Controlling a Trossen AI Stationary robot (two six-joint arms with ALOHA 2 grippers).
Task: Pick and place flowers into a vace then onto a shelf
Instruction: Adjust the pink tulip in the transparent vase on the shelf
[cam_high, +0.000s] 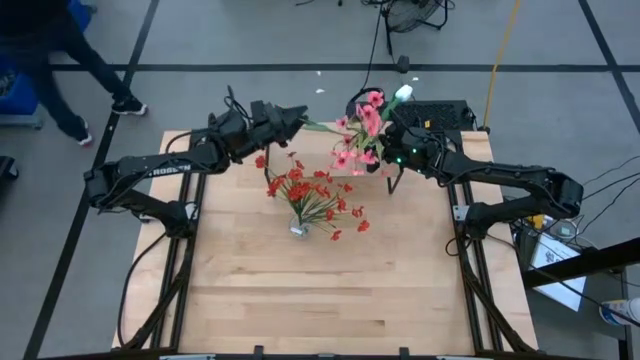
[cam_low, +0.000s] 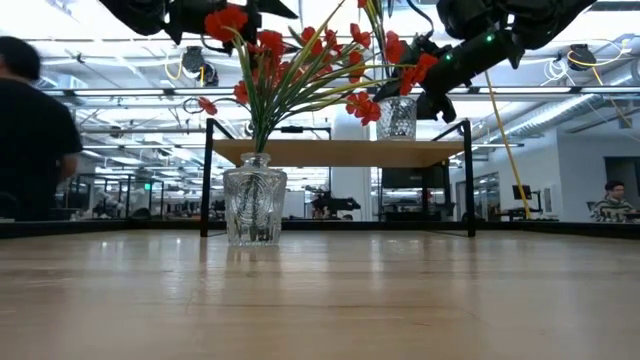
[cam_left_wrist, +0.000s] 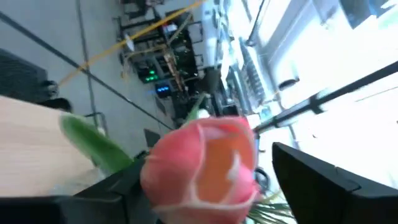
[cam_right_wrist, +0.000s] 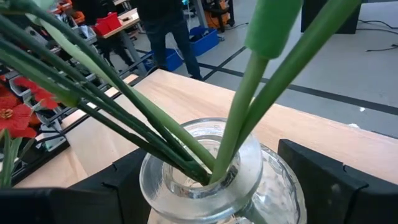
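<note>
A pink tulip bud (cam_left_wrist: 202, 163) fills the left wrist view, sitting between the left gripper's (cam_high: 296, 120) spread dark fingers (cam_left_wrist: 323, 180); whether they touch it cannot be told. From above, its green stem (cam_high: 322, 127) runs roughly level from that gripper toward the pink flowers (cam_high: 362, 135) at the right, long axis across the table's far side.

The right gripper (cam_high: 392, 150) straddles the neck of a glass vase (cam_right_wrist: 205, 180), fingers wide on either side; contact is not clear. That vase stands on the shelf (cam_low: 340, 151), its stems (cam_right_wrist: 124, 112) leaning up and away from the mouth.

A second glass vase (cam_low: 253, 205) stands upright on the tabletop (cam_high: 320, 290) in front of the shelf, its red flowers (cam_high: 310, 192) fanning out and upward.
</note>
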